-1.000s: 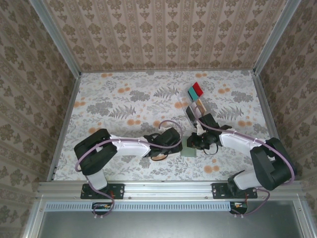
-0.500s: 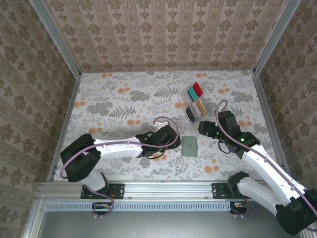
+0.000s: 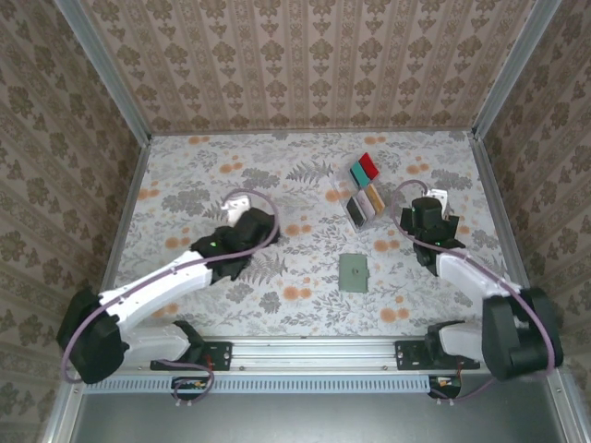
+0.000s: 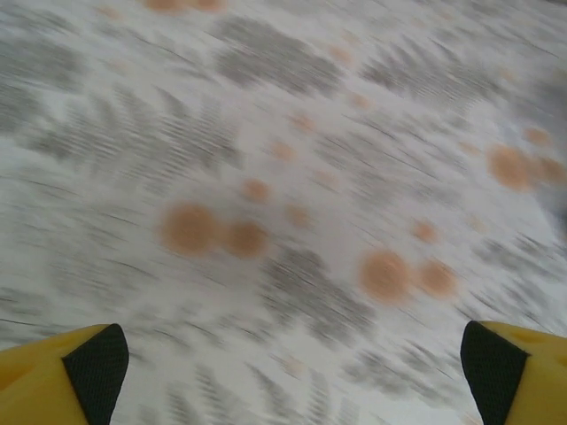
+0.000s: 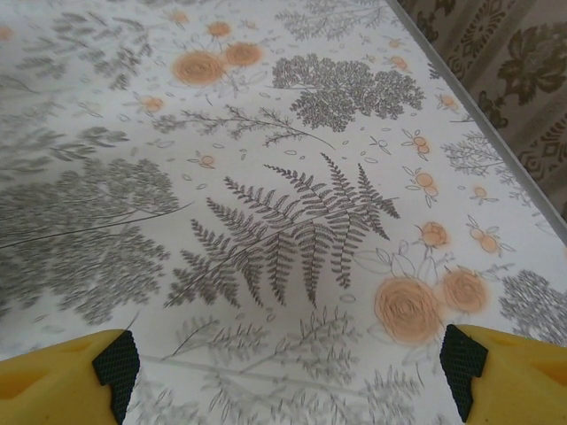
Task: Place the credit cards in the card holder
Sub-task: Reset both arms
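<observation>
Two arms reach over a flower-printed tabletop [image 3: 185,175]. At left, the left arm [image 3: 157,286] runs diagonally from its base toward the middle. The left pincer [image 3: 254,221] hangs above bare print, well apart from every task object. In its wrist view, which is blurred, the yellow fingers [image 4: 89,376] with black pads sit at the two lower corners. The jaws are spread wide, with nothing but tabletop between them.

Right of centre, the grey-green card holder [image 3: 354,273] lies flat on the tabletop. It sits between the two arms, touched by neither, and nearer the front edge than the tray. Beyond it, toward the back, a clear tray [image 3: 343,196] lies at a slant and holds the cards [image 3: 367,166]. Red and teal cards are at its far end, tan and pale ones in the middle, and a dark one at the near end.

At right, the right arm [image 3: 471,272] bends back from its base. The right pincer [image 3: 432,210] hovers just right of the tray, not touching it. Its wrist view shows the jaws wide apart and empty above a fern and orange roses, with the patterned wall [image 5: 505,62] at upper right.
</observation>
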Robot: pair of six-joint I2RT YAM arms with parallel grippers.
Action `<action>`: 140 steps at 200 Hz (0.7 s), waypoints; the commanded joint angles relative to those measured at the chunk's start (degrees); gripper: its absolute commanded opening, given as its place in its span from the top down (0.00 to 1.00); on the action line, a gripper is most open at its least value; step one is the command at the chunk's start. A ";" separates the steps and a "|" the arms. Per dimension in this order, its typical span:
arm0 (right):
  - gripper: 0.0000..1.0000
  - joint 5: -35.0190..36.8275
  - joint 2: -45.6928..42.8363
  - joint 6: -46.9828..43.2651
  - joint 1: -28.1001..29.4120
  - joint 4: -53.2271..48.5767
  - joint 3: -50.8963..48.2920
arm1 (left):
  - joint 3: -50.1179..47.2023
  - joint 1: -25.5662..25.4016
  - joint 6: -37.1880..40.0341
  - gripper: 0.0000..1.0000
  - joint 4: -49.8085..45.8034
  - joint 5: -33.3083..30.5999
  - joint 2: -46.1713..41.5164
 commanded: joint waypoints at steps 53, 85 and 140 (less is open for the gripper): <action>0.07 -15.73 15.75 -7.51 -3.91 45.16 -9.41 | -17.41 21.91 28.11 0.00 21.71 -7.18 -15.35; 0.02 -13.82 14.47 -6.68 -3.62 42.13 -8.77 | -18.01 26.90 35.16 0.00 29.97 -1.17 -7.85; 0.00 -11.75 14.66 -6.25 -3.31 43.38 -9.23 | -18.77 29.63 48.21 0.00 52.20 6.26 7.52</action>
